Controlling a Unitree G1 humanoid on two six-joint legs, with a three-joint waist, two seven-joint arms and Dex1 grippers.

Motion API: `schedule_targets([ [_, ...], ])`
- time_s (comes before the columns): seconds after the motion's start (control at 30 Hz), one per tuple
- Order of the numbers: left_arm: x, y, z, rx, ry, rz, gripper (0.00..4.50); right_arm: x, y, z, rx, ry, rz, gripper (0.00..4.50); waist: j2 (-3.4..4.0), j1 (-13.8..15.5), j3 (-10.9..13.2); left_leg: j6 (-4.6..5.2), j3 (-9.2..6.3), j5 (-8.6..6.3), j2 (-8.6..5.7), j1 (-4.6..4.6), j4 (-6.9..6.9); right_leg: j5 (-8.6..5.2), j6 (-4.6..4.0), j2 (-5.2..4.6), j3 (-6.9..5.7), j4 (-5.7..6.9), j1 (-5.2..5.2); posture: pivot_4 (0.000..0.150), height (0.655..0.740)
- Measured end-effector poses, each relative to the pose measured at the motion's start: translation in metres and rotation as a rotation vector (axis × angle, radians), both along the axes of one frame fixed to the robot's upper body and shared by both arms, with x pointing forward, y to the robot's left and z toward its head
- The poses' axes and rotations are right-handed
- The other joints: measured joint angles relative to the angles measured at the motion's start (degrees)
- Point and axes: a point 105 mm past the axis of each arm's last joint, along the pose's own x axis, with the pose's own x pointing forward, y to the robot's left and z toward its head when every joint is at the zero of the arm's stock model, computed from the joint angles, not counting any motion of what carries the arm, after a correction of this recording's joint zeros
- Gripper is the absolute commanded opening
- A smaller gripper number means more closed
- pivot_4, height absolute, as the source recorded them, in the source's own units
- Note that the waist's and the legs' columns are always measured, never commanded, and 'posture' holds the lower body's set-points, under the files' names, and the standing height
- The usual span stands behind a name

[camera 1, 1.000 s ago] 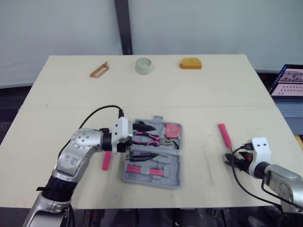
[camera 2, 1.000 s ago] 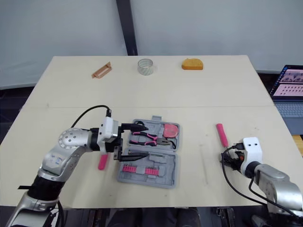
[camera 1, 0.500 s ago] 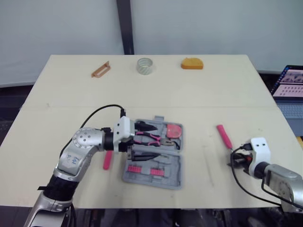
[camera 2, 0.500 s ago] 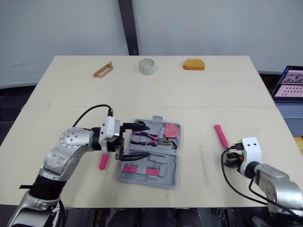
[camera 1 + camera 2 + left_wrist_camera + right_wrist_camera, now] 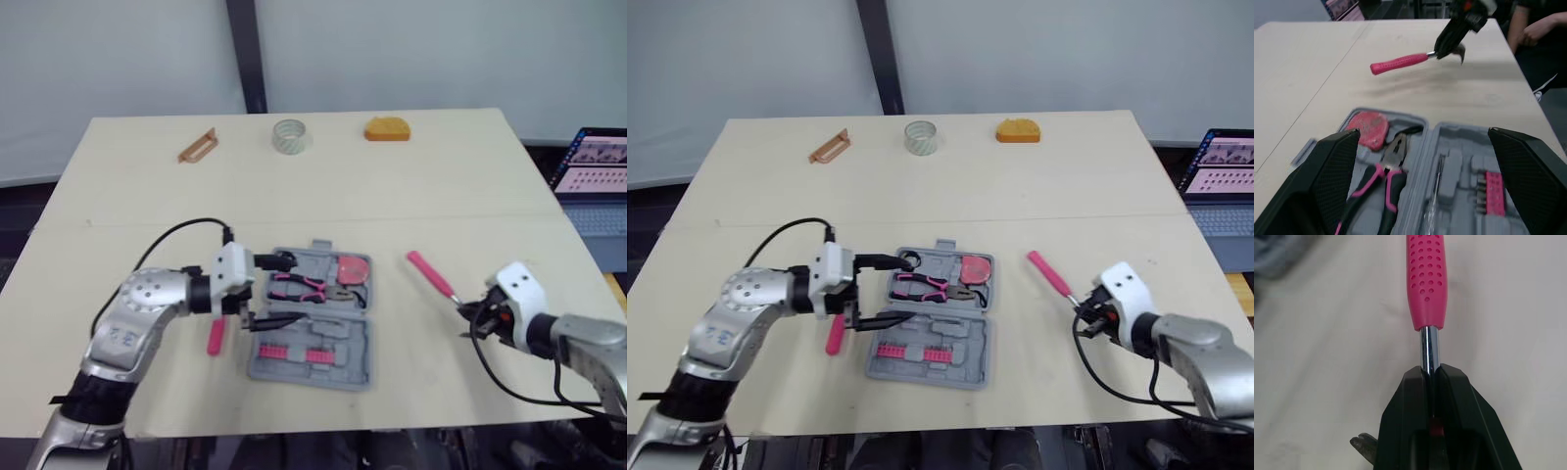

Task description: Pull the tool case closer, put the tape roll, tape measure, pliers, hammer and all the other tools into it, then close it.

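Gripping the hammer [image 5: 1427, 279] by its bare metal shaft just below the head, the right tool [image 5: 470, 315] is clamping it between narrow-set fingers, with the pink handle pointing straight ahead of the tool toward the case [image 5: 358, 343]. Judging by the shadow beneath, the hammer is riding clear of the surface [image 5: 441, 186]. The left tool [image 5: 282, 291] is hovering spread wide and empty, with the open case lying directly in front of it and the pliers [image 5: 309, 287] sitting just ahead between its fingers. The case appears to be already drawn in. Inside it are resting the pliers, a red rounded item [image 5: 355, 268], possibly the tape measure, and a bit row [image 5: 294, 351]. The hammer step is looking about midway, carried but not yet placed. A pink-handled item [image 5: 216, 336] is lying just behind the left tool, beside its wrist and outside the case. A clear cup [image 5: 290, 135], an orange piece [image 5: 389, 128] and a tan frame-shaped piece [image 5: 198, 146] are sitting well apart, far ahead of both tools. The hammer, the pink-handled item, and closing the case, are remaining, so the job is looking about half done.
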Motion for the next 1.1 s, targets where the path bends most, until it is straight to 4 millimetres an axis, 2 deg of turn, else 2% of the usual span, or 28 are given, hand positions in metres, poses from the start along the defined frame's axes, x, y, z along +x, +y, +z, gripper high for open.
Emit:
schedule_targets([
  [0.27, -0.025, 0.054, -0.015, 0.026, 0.068, 0.171, 4.50, -0.007, 0.100, 0.027, -0.033, 0.017, 0.448, 0.04, -0.30, -0.1, 0.3, 0.00, -0.03, 0.00, 0.02, -0.41, 0.01, 0.00, 0.00, 0.00, 0.01, 0.03, -0.43, 0.150, 0.7400],
  [0.37, -0.038, 0.071, -0.024, 0.042, 0.095, 0.221, 4.50, -0.012, 0.129, 0.022, -0.059, 0.058, 0.554, 0.04, -0.30, 0.0, 0.3, 0.00, -0.06, 0.00, 0.01, -0.80, 0.14, 0.00, 0.00, 0.00, -0.02, 0.09, -0.77, 0.150, 0.7400],
  [0.5, -0.054, 0.082, -0.036, 0.066, 0.111, 0.249, 4.50, -0.020, 0.159, 0.014, -0.072, 0.115, 0.640, 0.04, -0.32, 0.1, 0.3, 0.04, -0.16, -0.04, 0.01, -1.07, 0.51, 0.01, 0.00, 0.00, -0.08, 0.13, -0.87, 0.150, 0.7400],
  [0.63, -0.063, 0.090, -0.036, 0.081, 0.094, 0.283, 4.50, -0.021, 0.176, 0.018, -0.116, 0.110, 0.684, 0.04, -0.32, -0.1, 0.3, 0.04, -0.18, -0.04, 0.02, -1.06, 0.76, 0.06, -0.04, 0.00, -0.01, 0.31, -0.85, 0.150, 0.7400],
  [0.9, -0.068, 0.096, -0.037, 0.085, 0.081, 0.309, 4.50, -0.027, 0.180, -0.001, -0.238, 0.159, 0.716, 0.04, -0.31, -0.2, 0.3, 0.05, -0.17, -0.05, 0.02, -1.06, 0.79, 0.08, -0.07, 0.00, 0.01, 0.37, -0.88, 0.150, 0.7400],
  [1.1, -0.064, 0.094, -0.034, 0.080, 0.062, 0.307, 4.50, -0.015, 0.177, -0.003, -0.288, 0.148, 0.677, 0.04, -0.31, -0.3, 0.3, 0.05, -0.16, -0.05, 0.02, -1.06, 0.80, 0.08, -0.07, 0.00, 0.01, 0.38, -0.88, 0.150, 0.7400],
])
